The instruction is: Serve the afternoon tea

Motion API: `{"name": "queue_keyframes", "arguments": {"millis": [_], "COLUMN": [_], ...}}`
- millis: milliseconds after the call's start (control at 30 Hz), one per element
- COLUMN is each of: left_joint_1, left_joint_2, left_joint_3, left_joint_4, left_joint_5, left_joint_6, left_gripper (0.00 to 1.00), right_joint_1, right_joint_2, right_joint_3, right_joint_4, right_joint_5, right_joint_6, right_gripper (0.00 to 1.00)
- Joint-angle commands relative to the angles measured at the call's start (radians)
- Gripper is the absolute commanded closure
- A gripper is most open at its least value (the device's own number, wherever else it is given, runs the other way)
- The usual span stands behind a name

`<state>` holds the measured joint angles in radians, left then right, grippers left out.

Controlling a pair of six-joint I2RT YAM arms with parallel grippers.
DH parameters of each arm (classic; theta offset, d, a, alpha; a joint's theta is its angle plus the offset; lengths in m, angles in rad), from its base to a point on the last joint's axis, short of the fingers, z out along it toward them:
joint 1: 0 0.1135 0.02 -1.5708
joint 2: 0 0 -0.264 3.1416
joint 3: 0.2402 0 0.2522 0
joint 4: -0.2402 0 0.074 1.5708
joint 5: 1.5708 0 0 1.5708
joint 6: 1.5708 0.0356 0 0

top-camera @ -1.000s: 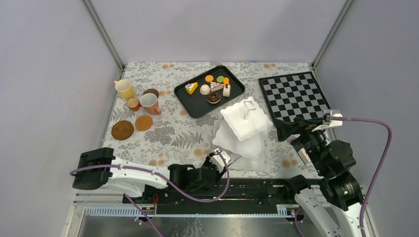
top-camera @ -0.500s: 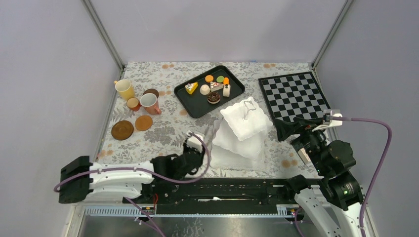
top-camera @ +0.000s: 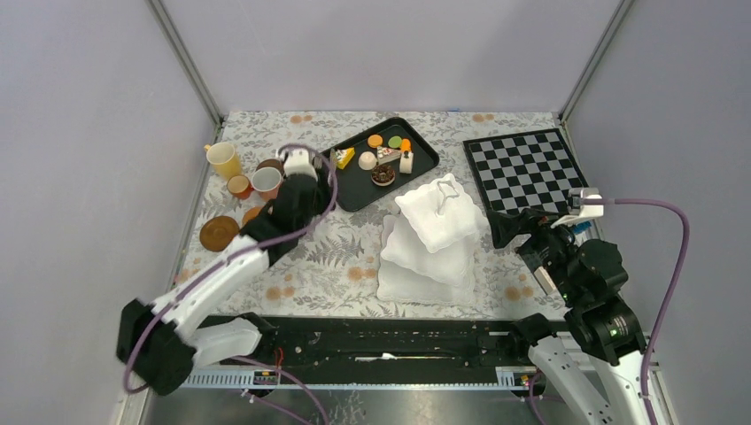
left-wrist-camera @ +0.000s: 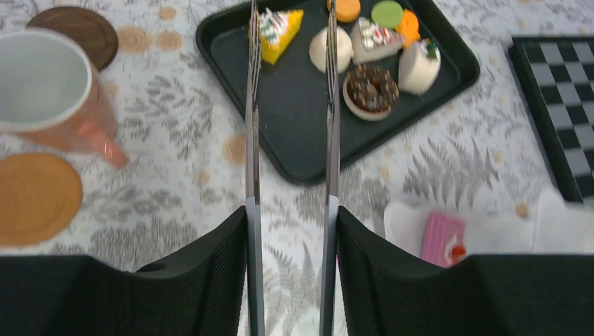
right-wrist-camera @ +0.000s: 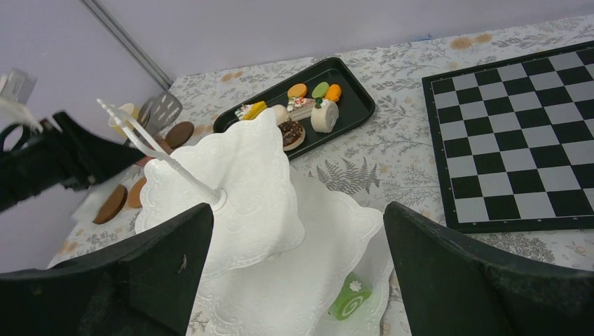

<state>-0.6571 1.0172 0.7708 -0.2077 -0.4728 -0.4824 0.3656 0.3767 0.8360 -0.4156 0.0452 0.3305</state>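
Note:
My left gripper (top-camera: 301,180) (left-wrist-camera: 291,217) is shut on a pair of silver tongs (left-wrist-camera: 252,126). The tongs' blades stand apart and reach over the near left corner of the black tray (top-camera: 352,189) (left-wrist-camera: 294,112), between a yellow cake wedge (left-wrist-camera: 279,28) and a white macaron (left-wrist-camera: 342,47). A chocolate doughnut (left-wrist-camera: 371,89) and other small cakes lie further right in the tray. The white three-tier stand (top-camera: 438,223) (right-wrist-camera: 245,175) holds a green roll cake (right-wrist-camera: 350,297) and a pink cake (left-wrist-camera: 443,239) on its lowest tier. Just right of the stand, my right gripper (top-camera: 499,228) (right-wrist-camera: 298,217) is open and empty.
A yellow cup (top-camera: 223,160), a pink-and-white cup (top-camera: 266,183) (left-wrist-camera: 49,91) and a small brown cup (top-camera: 238,186) stand at the left. Brown saucers (top-camera: 219,233) (left-wrist-camera: 38,196) lie near them. A chessboard (top-camera: 527,171) lies at the back right.
My left arm has swung from the stand's front edge to the back left, carrying the tongs to the tray's corner by the cups. The right arm has barely shifted.

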Motion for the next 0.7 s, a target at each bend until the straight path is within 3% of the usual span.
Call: {"name": "queue_keyframes", "arguments": {"millis": [0,167,400,533,667], "left_joint_1": [0.187,0.283,0.297,0.300,0.301], "left_joint_2": [0.224,0.485,0.795,0.962,1.038], "left_joint_3": [0.209,0.470,0.736,0.965,1.067], "left_joint_4": [0.044,0.023,-0.022,-0.154,-0.190], "left_joint_5": [0.272,0.444,0.737,0.806,0.811], "left_joint_6": [0.031,0.069,0.175,0.297,0.386], "left_gripper": [0.54,0.56,0.56,0.56,0.55], "right_joint_1": [0.006,0.006,0.006,0.006,0.006], "right_joint_2": [0.031,0.045,0.102,0.120,0.128], "right_joint_3": [0.037,0.030,0.019,0.021,0.025], "right_joint_4": [-0.001,-0.003,-0.010,-0.007,-0.007], "right_joint_5": [0.049,0.080,0.099,0.113,0.110], "right_joint_6": [-0.052,-0.075,-0.077,-0.065,-0.040], "right_gripper": [0.02,0.02,0.02,0.02,0.02]}}
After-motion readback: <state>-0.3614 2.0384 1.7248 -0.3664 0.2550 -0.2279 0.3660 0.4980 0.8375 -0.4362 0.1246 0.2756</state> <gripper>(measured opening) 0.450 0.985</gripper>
